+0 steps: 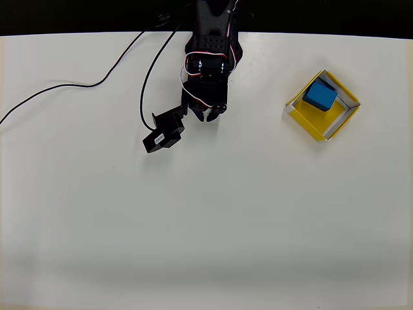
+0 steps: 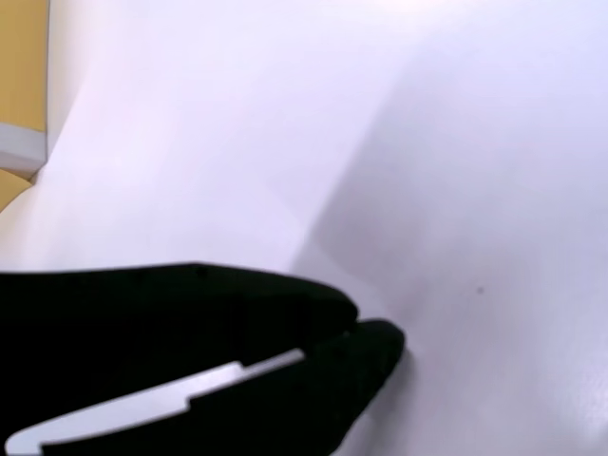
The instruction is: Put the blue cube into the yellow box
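- Sitting inside the yellow box (image 1: 322, 106) at the upper right of the overhead view, the blue cube (image 1: 321, 95) lies toward the box's upper corner.
- The black hand (image 1: 208, 114) is at the upper middle of that view, well apart from the box, on the white surface (image 1: 213, 219).
- In the wrist view the hand (image 2: 353, 332) has its tips together, holding nothing.
- A black cable (image 1: 77, 84) runs across the upper left.
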